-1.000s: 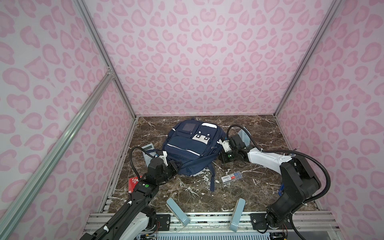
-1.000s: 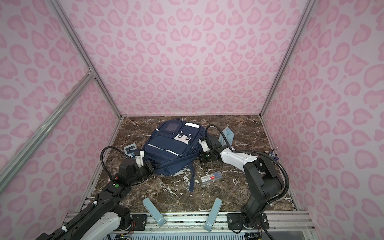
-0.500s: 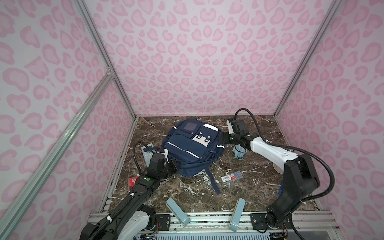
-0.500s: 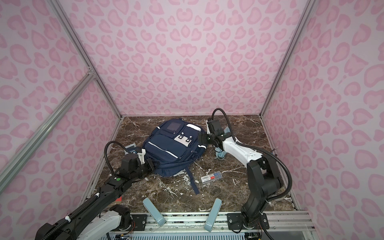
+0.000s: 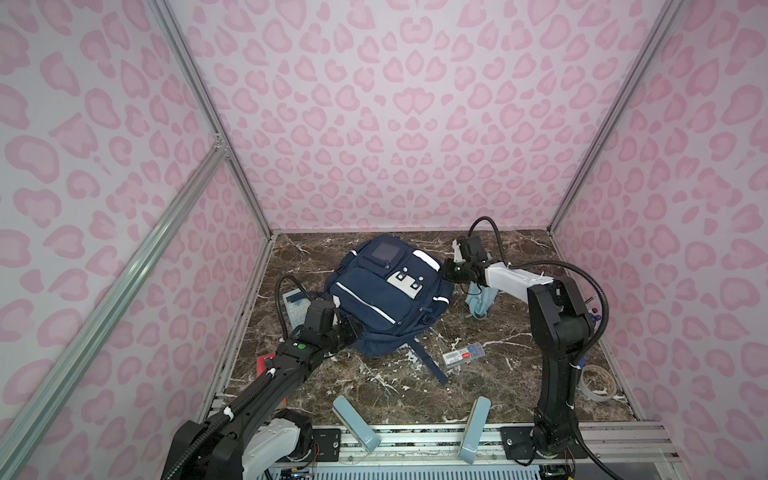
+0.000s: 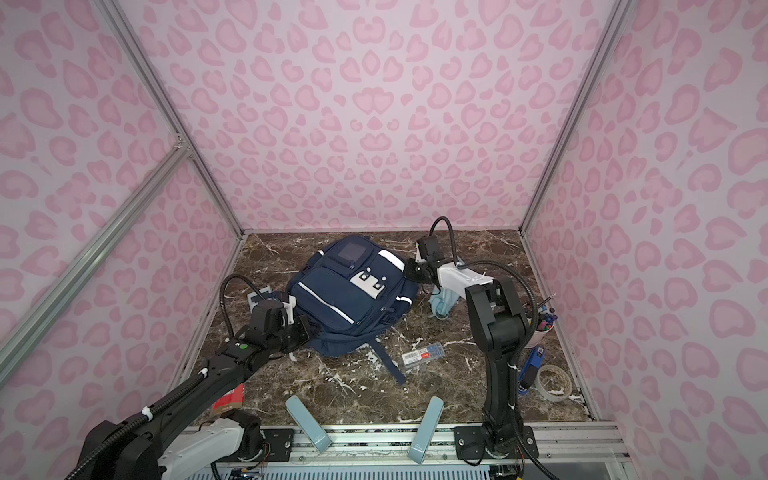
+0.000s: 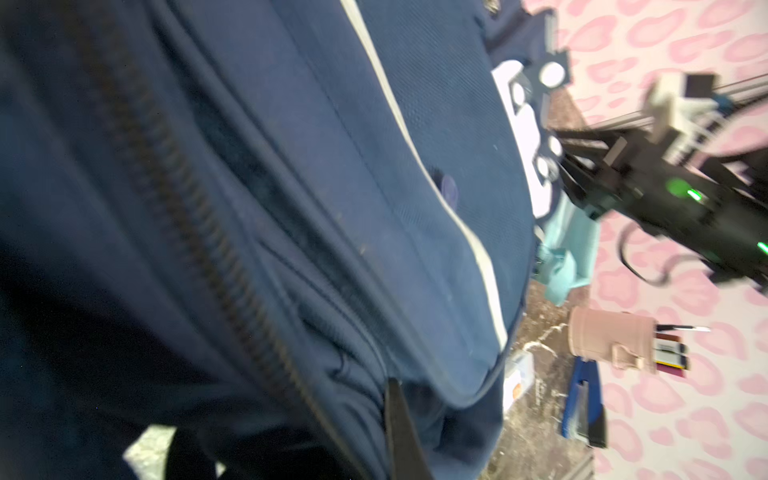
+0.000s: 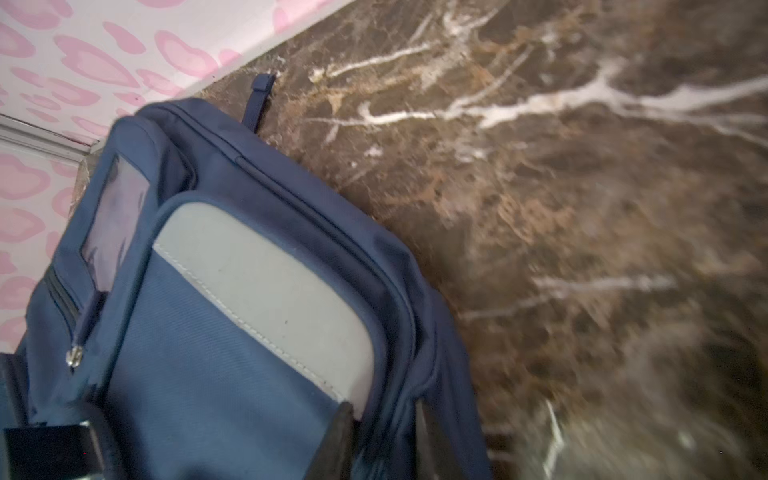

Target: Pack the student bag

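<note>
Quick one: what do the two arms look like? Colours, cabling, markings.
Left arm: black links, white base segment, green light near the wrist, black corrugated cable looped above, white ties. Right arm: black links, white forearm, similar black cable loop. No lettering readable.

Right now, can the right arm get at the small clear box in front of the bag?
Probably yes: the clear box lies uncovered on marble, a strap beside it. The right claw sits at the student bag's far corner and must swing back.
</note>
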